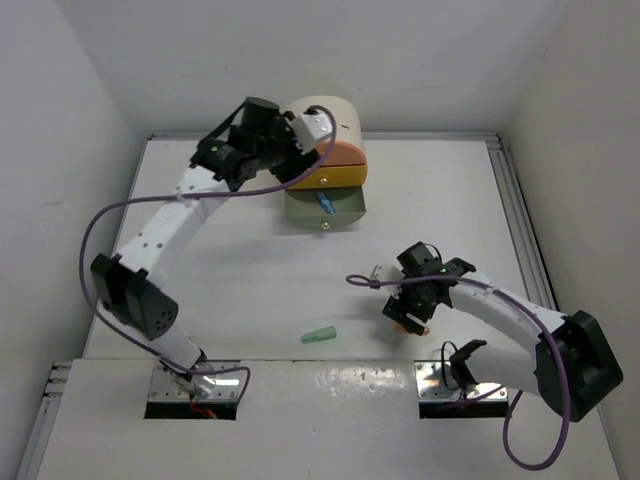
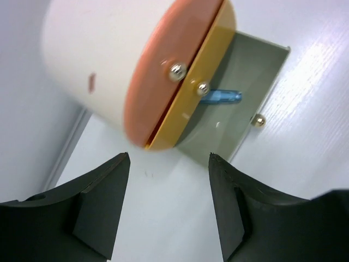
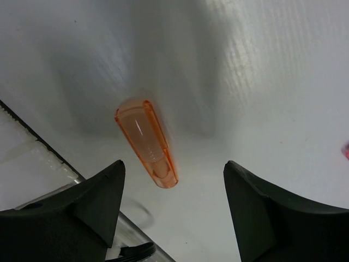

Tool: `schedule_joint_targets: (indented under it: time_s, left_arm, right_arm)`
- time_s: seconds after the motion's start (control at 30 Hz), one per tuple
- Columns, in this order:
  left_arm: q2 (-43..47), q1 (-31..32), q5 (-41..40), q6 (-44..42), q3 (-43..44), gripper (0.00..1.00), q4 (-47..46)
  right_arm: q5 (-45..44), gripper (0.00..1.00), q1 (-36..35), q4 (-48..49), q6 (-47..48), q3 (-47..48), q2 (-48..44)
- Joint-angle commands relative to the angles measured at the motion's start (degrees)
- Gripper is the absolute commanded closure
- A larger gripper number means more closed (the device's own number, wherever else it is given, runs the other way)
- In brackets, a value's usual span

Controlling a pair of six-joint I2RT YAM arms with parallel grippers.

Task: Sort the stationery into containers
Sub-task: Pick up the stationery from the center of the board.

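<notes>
Shows the left gripper [image 2: 169, 158] spread wide and empty, facing the cream cabinet [image 2: 92, 60], with a blue capsule [image 2: 221, 97] inside the pulled-out grey drawer [image 2: 256, 71]. Shows the right gripper [image 3: 173, 164] spread wide too, touching nothing, above an orange capsule [image 3: 146, 143] lying flat on the table [image 3: 272, 82].
</notes>
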State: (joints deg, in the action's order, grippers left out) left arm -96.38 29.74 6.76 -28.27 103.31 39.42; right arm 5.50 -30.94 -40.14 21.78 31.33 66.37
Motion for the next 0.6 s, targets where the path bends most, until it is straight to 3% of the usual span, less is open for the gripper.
schedule_joint_targets:
  time_s: [0.0,0.4,0.43,0.57]
  left_arm:
    - [6.2,-3.8,2.0,3.9,-5.4,0.34,0.4]
    - [16.9,-9.4,8.3,8.2,-21.7,0.34,-5.9]
    - [17.6,-9.8,8.0,8.6,-22.4,0.34,-7.2]
    - [20.4,-11.8,8.6,8.1,-25.5,0.34,-8.1]
  right_arm:
    - [-1.2,0.28,-2.2,-0.2,-2.6,1.6,0.3]
    - [-10.9,0.43,-7.1,11.0,-1.0,-7.4,2.4]
    - [-11.8,0.46,-7.5,11.6,-0.8,-7.6,2.6]
    - [-12.3,0.8,-7.8,11.6,0.1,-3.7,3.3]
